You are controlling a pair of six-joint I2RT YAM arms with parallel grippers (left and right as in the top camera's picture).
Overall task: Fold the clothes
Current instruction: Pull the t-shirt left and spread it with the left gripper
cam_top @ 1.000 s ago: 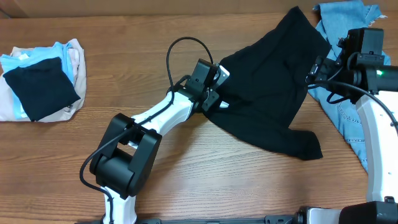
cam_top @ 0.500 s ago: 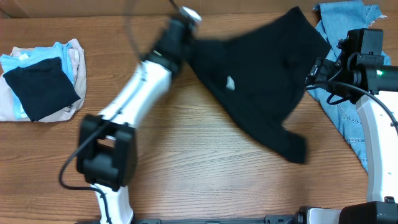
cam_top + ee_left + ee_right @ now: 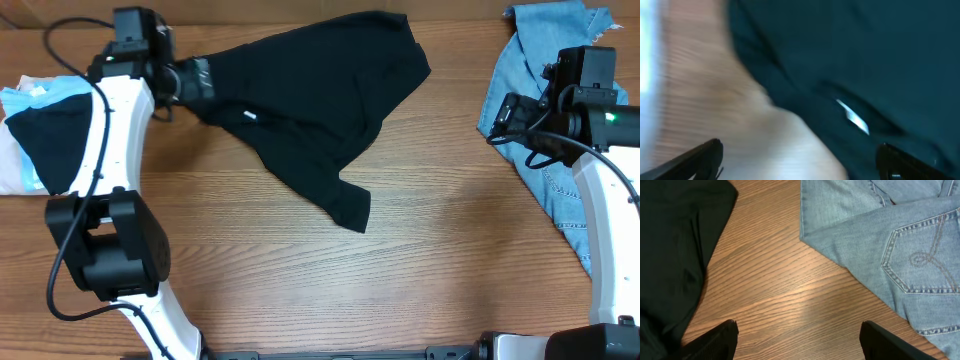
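Lying loosely spread and not yet folded, the black T-shirt [image 3: 320, 95] covers the far middle of the wooden table [image 3: 430, 260], rumpled, with one narrow end trailing toward the near side and its white label [image 3: 248, 117] showing close to its left edge. The left gripper [image 3: 200, 78] sits at the far left of the table, right at the shirt's left edge. In the left wrist view, which is heavily blurred, its two fingertips [image 3: 705, 156] stand wide apart at the bottom corners, with bare wood and black cloth below them and the label [image 3: 852, 117] visible on the shirt. Nothing looks pinched between them, so the jaws are wide and not holding. The left arm reaches over a pile of folded garments [image 3: 45, 150] at the left edge, with a dark piece on top of pale blue and beige ones, well apart from the shirt's main body. The right gripper [image 3: 497, 118] hovers at the right side between the shirt and the light-blue jeans [image 3: 540, 60]. In the right wrist view its jaws are also wide, the fingertips [image 3: 720, 337] spread over bare wood with nothing between them. There the shirt [image 3: 670, 240] fills the left of the view and the jeans [image 3: 890, 230] the upper right, a back pocket showing, with a strip of table between the two garments. The jeans run along the right edge of the table, partly under the right arm.
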